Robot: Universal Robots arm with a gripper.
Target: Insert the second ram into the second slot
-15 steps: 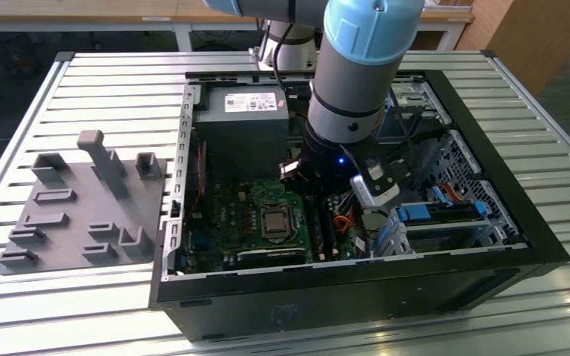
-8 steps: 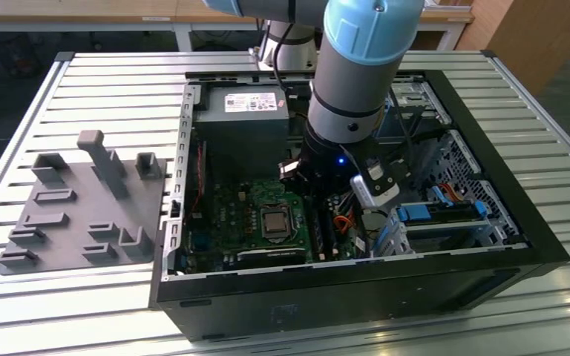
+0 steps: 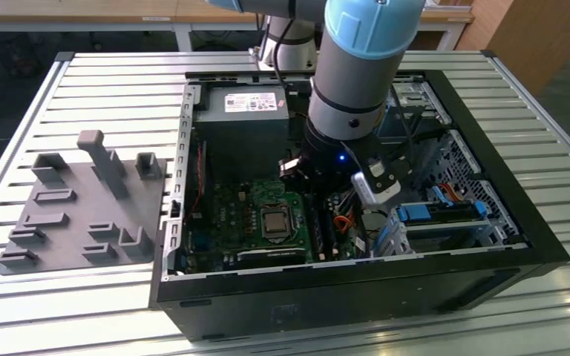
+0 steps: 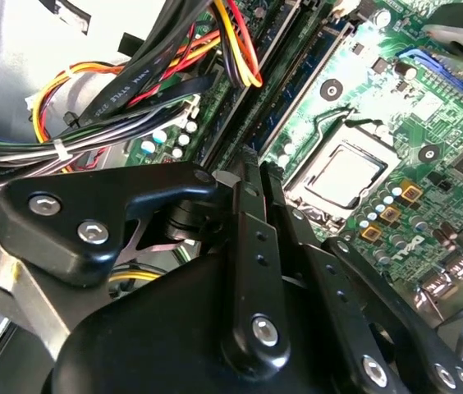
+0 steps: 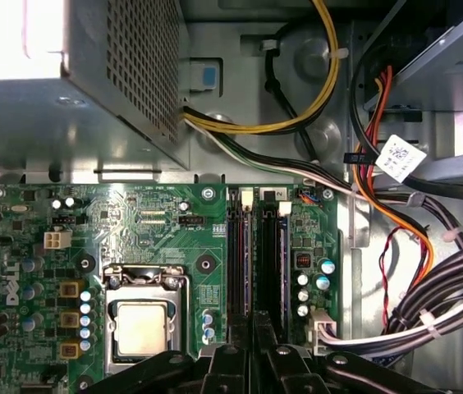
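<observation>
My gripper (image 3: 317,196) reaches down into the open computer case (image 3: 522,237), over the memory slots (image 5: 256,254) beside the processor socket (image 5: 143,324). In both wrist views its two black fingers (image 4: 248,238) lie close together, slightly open, with the tips (image 5: 253,345) right above the slot bank. A thin bluish board, the second ram (image 4: 314,78), stands on edge in the slots just ahead of the fingertips. I cannot tell whether it is pressed fully home. Nothing visible is clamped between the fingers.
Bundles of black, yellow and red cables (image 4: 133,90) hang close beside the slots. The metal power supply (image 3: 250,111) sits in the case's far left corner. Blue drive-bay clips (image 3: 418,213) sit at the exterior view's right. A grey fixture (image 3: 77,215) lies on the slatted table.
</observation>
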